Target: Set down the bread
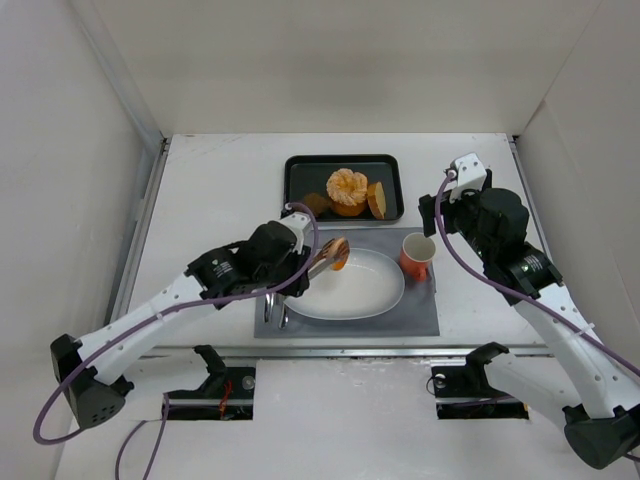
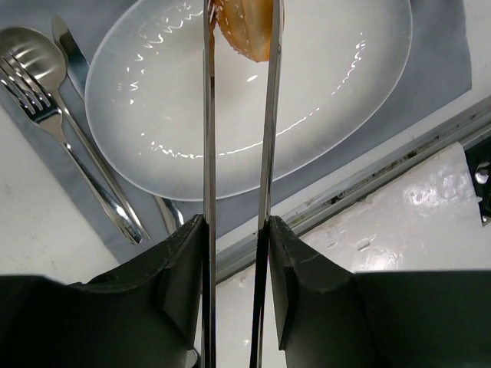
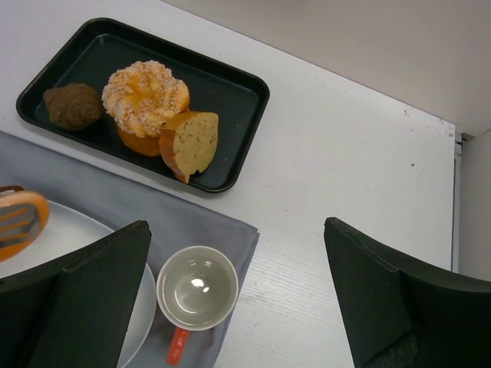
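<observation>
Left wrist view: left gripper [image 2: 234, 230] clamped on slim metal tongs [image 2: 208, 138], which pinch the small oval golden-orange bread roll [image 2: 247, 31].
Roll sits over the white oval plate [image 2: 153, 115], far edge; contact unclear. Right gripper [image 3: 236, 226] spread wide above orange cup [image 3: 197, 287], just right of plate.

The top view looks down from behind the arm bases, taking in the table [image 1: 210, 190]. The left wrist view sits close above the white plate [image 2: 153, 115] — the right wrist view, higher, catches its edge and the black tray [image 3: 226, 96].
</observation>
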You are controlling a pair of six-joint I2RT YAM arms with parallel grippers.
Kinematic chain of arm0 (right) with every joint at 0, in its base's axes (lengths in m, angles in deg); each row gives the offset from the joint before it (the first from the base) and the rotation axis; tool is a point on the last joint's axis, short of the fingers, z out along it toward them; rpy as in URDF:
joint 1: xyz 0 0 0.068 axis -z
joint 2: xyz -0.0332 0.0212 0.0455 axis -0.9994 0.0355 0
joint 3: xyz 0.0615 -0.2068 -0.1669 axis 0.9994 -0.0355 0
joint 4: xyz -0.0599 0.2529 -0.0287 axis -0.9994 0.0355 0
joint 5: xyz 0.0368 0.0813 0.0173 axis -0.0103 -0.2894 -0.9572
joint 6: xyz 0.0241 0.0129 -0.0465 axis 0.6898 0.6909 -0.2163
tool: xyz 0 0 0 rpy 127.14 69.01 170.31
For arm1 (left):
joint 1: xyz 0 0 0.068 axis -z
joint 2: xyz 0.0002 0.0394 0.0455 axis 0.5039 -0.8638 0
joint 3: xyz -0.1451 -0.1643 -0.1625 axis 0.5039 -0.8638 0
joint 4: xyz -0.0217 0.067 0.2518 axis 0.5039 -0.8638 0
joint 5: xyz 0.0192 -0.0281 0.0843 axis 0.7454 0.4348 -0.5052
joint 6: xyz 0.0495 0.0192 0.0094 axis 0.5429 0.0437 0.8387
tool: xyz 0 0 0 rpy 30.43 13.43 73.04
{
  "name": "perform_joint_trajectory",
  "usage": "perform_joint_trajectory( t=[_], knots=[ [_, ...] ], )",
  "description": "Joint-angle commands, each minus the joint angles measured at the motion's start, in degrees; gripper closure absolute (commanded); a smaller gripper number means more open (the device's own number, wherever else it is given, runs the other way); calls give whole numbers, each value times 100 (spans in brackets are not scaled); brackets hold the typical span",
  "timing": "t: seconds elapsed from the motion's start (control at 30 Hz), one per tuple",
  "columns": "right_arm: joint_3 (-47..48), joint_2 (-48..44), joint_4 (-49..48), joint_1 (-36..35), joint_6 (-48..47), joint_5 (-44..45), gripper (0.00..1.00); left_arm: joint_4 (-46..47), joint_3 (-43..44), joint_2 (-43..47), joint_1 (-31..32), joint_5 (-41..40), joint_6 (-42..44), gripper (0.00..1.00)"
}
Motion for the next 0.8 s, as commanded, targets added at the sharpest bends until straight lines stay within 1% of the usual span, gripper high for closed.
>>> perform_joint_trajectory(
  t=[0.0, 0.17, 0.27, 0.33, 0.43, 0.47, 0.5, 0.63, 0.77],
  knots=[
    [53, -55, -286, -36, -9, 111, 0, 289, -54, -73, 30, 156, -108, 84],
    [53, -3, -286, -36, -9, 111, 0, 343, -54, -539, 206, 164, -46, 84],
    [53, -3, -286, -36, -9, 111, 0, 343, 51, -899, 373, 112, -46, 81],
    [53, -3, -286, -36, -9, 111, 0, 343, 52, -1022, 434, 112, -46, 81],
    [53, -55, -286, -36, -9, 111, 0, 343, 105, -1146, 496, 50, -46, 75],
    [53, -55, -286, -36, -9, 111, 0, 343, 105, -1146, 548, 50, -46, 71],
    [53, -55, -286, -36, -9, 111, 0, 343, 105, -1199, 601, 50, -46, 62],
    [53, -55, -286, -36, -9, 111, 0, 343, 157, -1199, 672, -64, -99, 47],
    [53, -108, -286, -36, -9, 111, 0, 290, 157, -1199, 725, -117, -152, 45]
  ],
)
